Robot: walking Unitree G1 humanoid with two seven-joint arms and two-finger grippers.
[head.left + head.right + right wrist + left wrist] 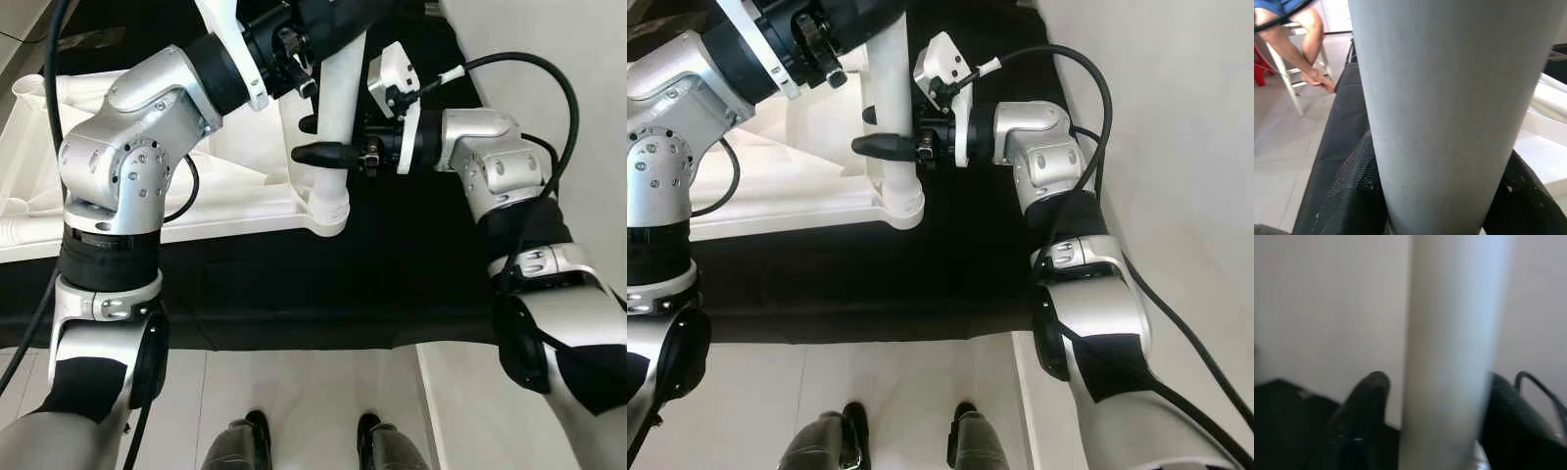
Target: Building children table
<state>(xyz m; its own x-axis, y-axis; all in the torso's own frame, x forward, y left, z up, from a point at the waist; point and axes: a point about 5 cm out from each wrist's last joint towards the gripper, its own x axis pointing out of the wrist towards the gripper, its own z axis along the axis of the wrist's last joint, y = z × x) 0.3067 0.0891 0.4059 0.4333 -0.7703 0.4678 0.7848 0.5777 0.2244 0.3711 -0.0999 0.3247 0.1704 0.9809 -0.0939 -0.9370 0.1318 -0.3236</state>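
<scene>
- The white table leg (333,108) stands upright in the corner socket (328,208) of the overturned white tabletop (235,191), on a black mat (392,264).
- The right hand (312,140) clasps the leg low; the left hand (1435,431) is open around it higher.
- A seated person (1298,44) is beyond.

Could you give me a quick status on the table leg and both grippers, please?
Right gripper shut on white table leg, low down. Left gripper open around it higher up. Leg foot in corner socket of upturned white tabletop. Nothing in the way.
</scene>
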